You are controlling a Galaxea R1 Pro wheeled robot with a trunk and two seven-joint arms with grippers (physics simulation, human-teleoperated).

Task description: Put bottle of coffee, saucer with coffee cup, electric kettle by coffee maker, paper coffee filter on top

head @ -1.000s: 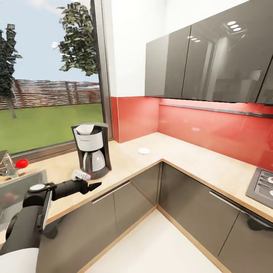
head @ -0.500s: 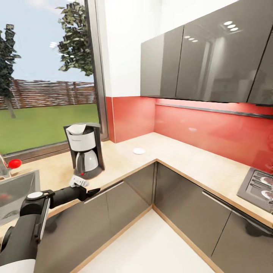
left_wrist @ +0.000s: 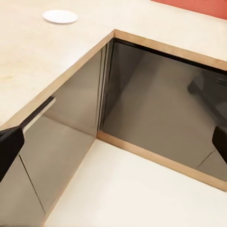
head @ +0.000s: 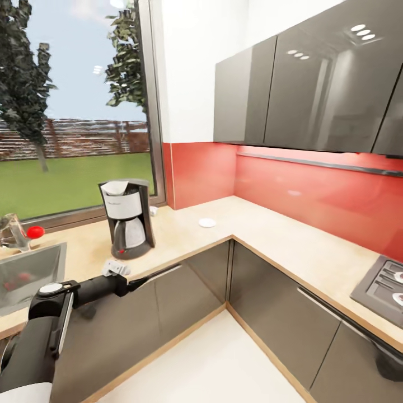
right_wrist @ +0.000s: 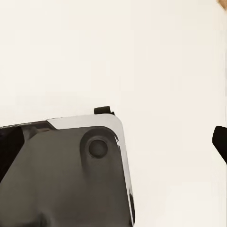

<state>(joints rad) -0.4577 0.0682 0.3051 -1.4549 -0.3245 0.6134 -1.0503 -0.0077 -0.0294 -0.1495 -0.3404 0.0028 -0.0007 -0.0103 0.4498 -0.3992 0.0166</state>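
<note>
The head camera looked from high up, forward and down, over the corner of the countertop [head: 268,235]. It sat well back and took in the coffee maker [head: 127,218], the window and the dark cupboards. The left wrist camera looked down along its fingers, much nearer, at the counter corner and the floor. Both views shared the saucer [head: 207,223] [left_wrist: 60,16] and the counter edge. The right wrist camera faced down at the pale floor [right_wrist: 113,52].
</note>
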